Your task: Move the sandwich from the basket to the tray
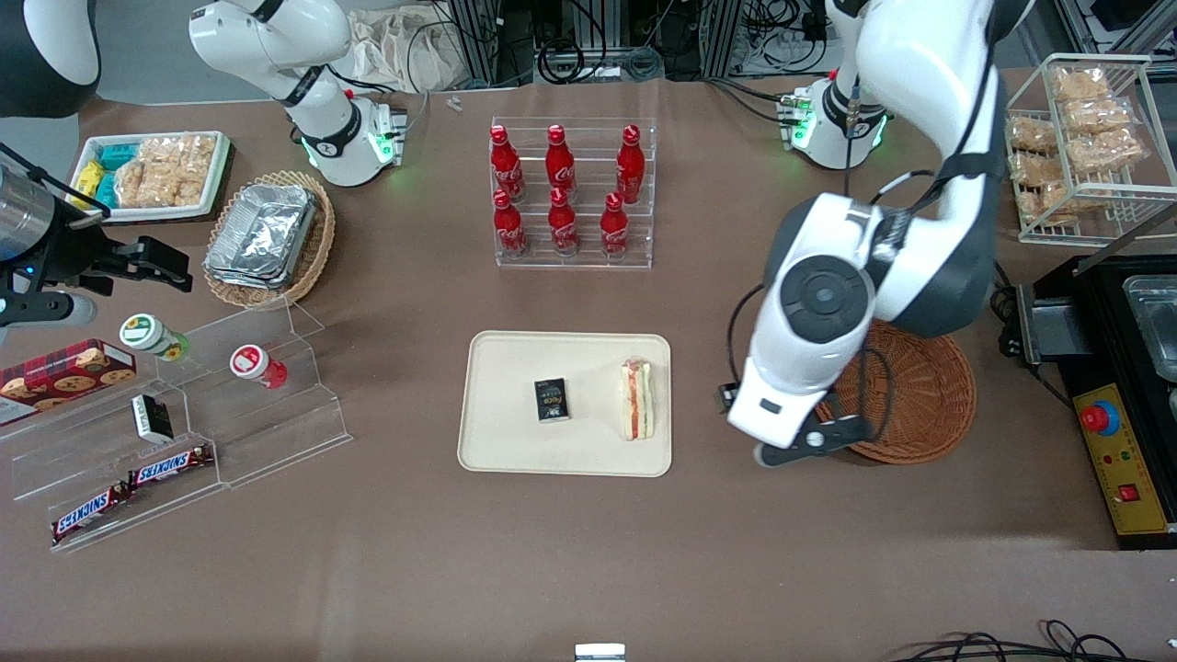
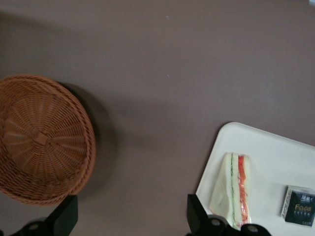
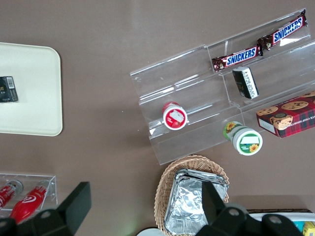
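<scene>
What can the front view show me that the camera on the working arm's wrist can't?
Only the front view shows the cola bottles, the foil containers and the Snickers bars. Both views show the claw open, hanging above bare table between basket and tray. Both show the sandwich lying on the tray, the small black box beside it, and the empty basket.
</scene>
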Motion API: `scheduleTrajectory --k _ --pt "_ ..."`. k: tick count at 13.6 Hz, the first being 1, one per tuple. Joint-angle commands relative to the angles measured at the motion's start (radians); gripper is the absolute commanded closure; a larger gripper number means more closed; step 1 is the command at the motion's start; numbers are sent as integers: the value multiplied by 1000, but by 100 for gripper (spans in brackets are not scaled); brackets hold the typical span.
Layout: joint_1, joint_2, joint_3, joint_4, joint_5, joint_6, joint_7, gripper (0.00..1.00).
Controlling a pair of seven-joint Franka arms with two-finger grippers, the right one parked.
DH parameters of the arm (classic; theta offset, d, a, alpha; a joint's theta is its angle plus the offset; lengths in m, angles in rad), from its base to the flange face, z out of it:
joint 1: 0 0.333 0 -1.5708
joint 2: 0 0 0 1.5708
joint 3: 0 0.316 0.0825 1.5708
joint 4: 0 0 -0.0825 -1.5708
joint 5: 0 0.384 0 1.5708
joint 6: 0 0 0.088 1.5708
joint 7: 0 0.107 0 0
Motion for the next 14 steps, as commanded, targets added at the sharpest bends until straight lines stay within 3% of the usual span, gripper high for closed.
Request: scheduleTrajectory --k 1,5,9,14 --pt "-8 -76 82 -73 -40 2 52 0" --pt "-11 -217 293 -249 -221 2 375 0" --pt "-11 -436 394 -553 -217 110 594 0" --pt "-8 -449 393 -575 -213 89 599 0"
